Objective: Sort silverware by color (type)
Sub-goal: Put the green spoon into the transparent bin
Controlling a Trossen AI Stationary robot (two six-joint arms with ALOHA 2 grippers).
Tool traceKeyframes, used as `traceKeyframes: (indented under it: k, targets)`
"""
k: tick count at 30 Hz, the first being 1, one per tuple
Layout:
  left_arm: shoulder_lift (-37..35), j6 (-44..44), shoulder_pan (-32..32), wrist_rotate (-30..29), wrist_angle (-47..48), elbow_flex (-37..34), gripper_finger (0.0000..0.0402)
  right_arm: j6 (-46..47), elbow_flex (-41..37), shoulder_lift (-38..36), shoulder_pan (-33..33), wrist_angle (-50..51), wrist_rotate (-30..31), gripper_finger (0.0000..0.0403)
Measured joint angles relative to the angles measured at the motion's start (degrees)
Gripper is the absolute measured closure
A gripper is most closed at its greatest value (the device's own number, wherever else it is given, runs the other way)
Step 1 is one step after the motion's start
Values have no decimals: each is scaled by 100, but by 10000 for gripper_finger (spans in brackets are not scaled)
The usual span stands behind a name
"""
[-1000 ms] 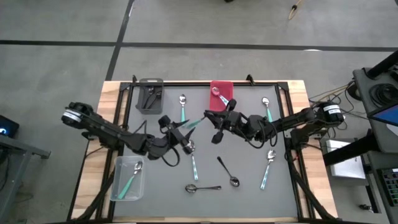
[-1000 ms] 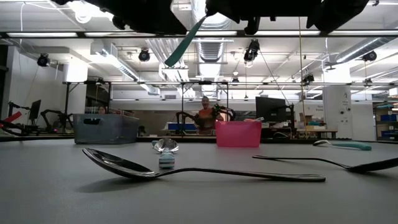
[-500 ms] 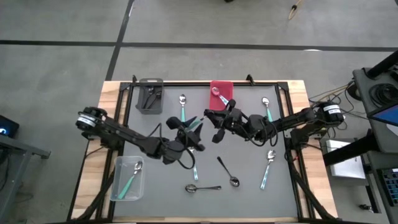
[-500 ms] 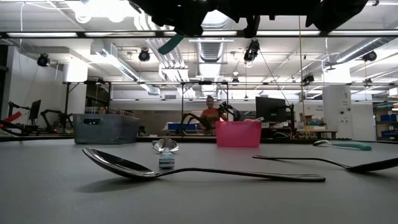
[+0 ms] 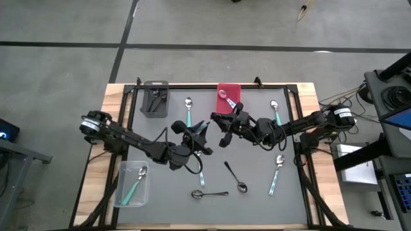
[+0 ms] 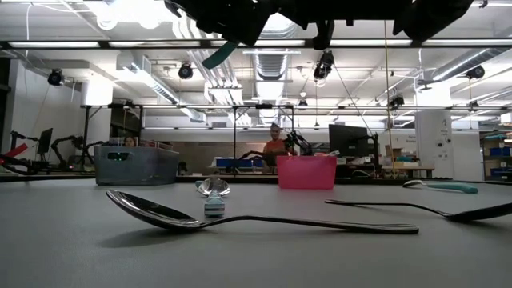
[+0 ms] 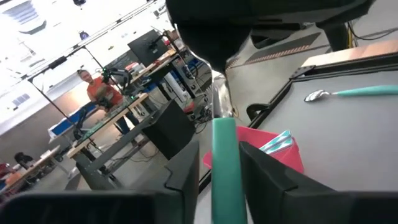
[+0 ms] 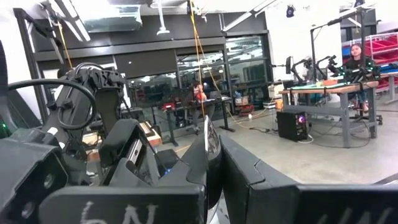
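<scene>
One spoon with a teal handle [image 5: 204, 126] and a shiny bowl is held in the air over the table's middle, between my two grippers. My left gripper [image 5: 199, 133] reaches in from the left and is closing on its handle [image 7: 222, 158]. My right gripper [image 5: 218, 123] reaches in from the right and is shut on its bowl end [image 8: 211, 146]. In the low view only a short piece of the teal handle [image 6: 221, 55] shows under the dark grippers. Other teal-handled spoons [image 5: 189, 111] [image 5: 275, 113] [image 5: 276, 173] and dark spoons [image 5: 234, 176] [image 5: 210, 193] lie flat on the grey mat. My left gripper has the teal handle [image 7: 224, 146] between its two fingers [image 7: 264, 168], which come level from the table's left and lie along the handle. The spoon is clear of the table. My right gripper pinches the shiny bowl end [image 8: 211, 134] between its two fingers, coming from the table's right, about level. The bowl shows edge-on between them.
A grey bin [image 5: 155, 97] with dark spoons and a red bin [image 5: 228, 94] with a teal spoon stand at the far edge. A clear bin [image 5: 132, 183] with teal spoons sits near left. A dark spoon [image 6: 240, 216] lies close to the low camera.
My left gripper has gone toward the table's right, up to the spoon held by my right gripper, and has rolled a little. It now covers most of the teal handle, which stuck out free a second ago. My right gripper has stayed in place.
</scene>
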State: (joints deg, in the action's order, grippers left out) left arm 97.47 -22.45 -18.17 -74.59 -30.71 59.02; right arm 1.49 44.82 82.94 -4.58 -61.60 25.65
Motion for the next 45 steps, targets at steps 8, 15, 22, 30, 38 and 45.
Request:
traceKeyframes:
  k: [8,15,22,30,38,45]
  targets:
    - [-12,187,4,25,-12,0,369,-176,4,0,2,0,2,381]
    - [-169,350,-44,7,-15,0,369,-166,4,0,2,37,0,329]
    - [-391,632,-183,34,405,-6,369,-146,4,-133,-4,297,56,263]
    - [-1509,3292,-206,1479,3409,42,369,-150,4,-885,-7,1609,105,223]
    - [-2435,7054,-207,3617,7963,932,369,4,2,-1451,-3,2663,178,221]
    - [-2409,9452,-592,5594,10168,1449,369,44,2,-1469,20,2708,151,220]
